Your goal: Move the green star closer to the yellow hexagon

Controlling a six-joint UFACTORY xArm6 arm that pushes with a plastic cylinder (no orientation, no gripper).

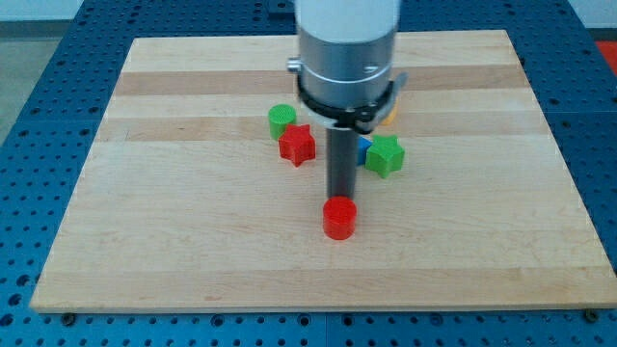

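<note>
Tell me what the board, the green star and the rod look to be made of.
Board: pale wood in glued strips, with visible grain bands and a smooth matte finish.
Green star: probably plastic or painted foam; uniform saturated colour, matte, soft edges.
Rod: dark, likely metal or plastic, dull finish; my tip ends right at the red cylinder.

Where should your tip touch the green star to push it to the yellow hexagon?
Probably its lower-right side. My tip cannot grip, only push. The green star lies below-right of the yellow hexagon, mostly hidden behind the arm, so pushing up-left should close the gap.
</note>
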